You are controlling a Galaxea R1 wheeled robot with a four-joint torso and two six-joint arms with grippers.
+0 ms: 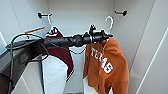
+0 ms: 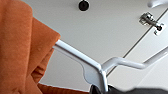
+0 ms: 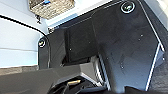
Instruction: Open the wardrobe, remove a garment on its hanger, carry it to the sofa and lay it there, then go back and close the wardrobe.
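left arm (image 1: pixel 75 40) showing black, tubular, ribbed joints | black cable (image 1: pixel 15 50) looping beside it | dark plate (image 3: pixel 125 45) bearing round corner fittings

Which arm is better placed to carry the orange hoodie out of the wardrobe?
Probably the left. Its hand is already at the white hanger bearing the orange hoodie inside the open wardrobe.
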